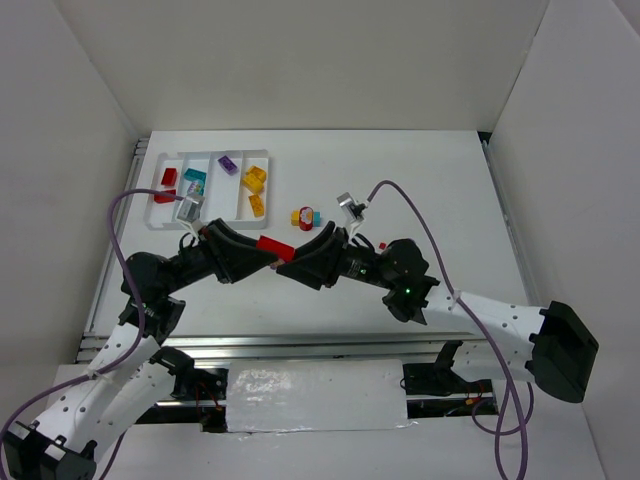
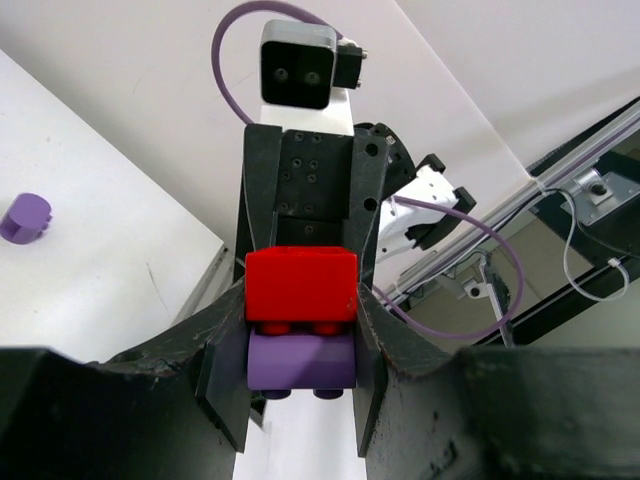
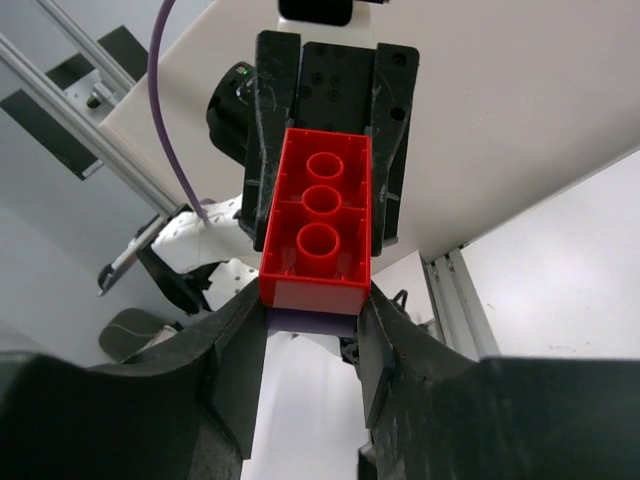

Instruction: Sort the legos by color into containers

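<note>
Two hands meet tip to tip above the middle of the counter [image 1: 450, 190], both closed on one red brick [image 1: 273, 246] held clear of the surface. In the overhead view the left hand [image 2: 300, 380] reaches in from eight o'clock and the right hand [image 3: 312, 335] from four o'clock. A purple brick [image 2: 300, 362] is pressed against the red one's studded face. The left wrist view shows the left pads tight on both sides of the pair. The right wrist view shows the red brick's hollow underside, its near end squeezed between the right pads and its far end between the left fingers.

The white tray [image 1: 212, 222] sits at ten o'clock from the held brick. Counting its compartments from the nine o'clock side, they hold red bricks [image 1: 168, 178], a teal brick [image 1: 195, 177], a purple piece [image 1: 228, 165] and yellow bricks [image 1: 255, 179]. At one o'clock from the held brick, a loose cluster [image 1: 305, 216] of yellow, red and teal lies on the counter, just beside the tray's three o'clock end.
</note>
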Motion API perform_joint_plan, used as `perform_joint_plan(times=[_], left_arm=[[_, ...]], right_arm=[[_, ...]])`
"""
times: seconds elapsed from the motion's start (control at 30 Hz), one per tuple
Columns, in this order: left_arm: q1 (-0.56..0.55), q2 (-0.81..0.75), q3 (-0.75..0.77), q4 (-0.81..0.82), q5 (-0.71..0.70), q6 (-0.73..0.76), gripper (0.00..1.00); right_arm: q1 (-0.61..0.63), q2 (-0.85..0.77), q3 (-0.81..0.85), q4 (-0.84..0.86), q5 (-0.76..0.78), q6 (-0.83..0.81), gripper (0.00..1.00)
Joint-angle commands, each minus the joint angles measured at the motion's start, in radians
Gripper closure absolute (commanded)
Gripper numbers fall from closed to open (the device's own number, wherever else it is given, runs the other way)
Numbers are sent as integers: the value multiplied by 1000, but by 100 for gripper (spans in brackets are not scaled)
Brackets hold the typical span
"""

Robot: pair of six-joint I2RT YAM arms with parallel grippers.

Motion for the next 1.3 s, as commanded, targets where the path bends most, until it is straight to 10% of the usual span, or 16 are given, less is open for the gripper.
perform_joint_plan(times=[0.0, 0.17, 0.37, 0.8, 1.27], left_arm=[[-4, -10, 3, 64, 9, -11, 100], [-3, -20, 19, 5, -6, 23, 92], [-4, -53, 98, -205, -58, 141, 1], [-4, 104, 417, -738, 237, 626, 0], [-21, 125, 351, -807, 365, 700, 5]], right_arm=[[11, 12, 57, 57, 20, 1, 61], [16, 15, 62, 20, 13, -19, 100], [14, -12, 35, -47, -36, -117, 100], [-50, -83, 150, -460, -485, -419, 100], [-53, -58, 295, -822, -433, -583, 100]])
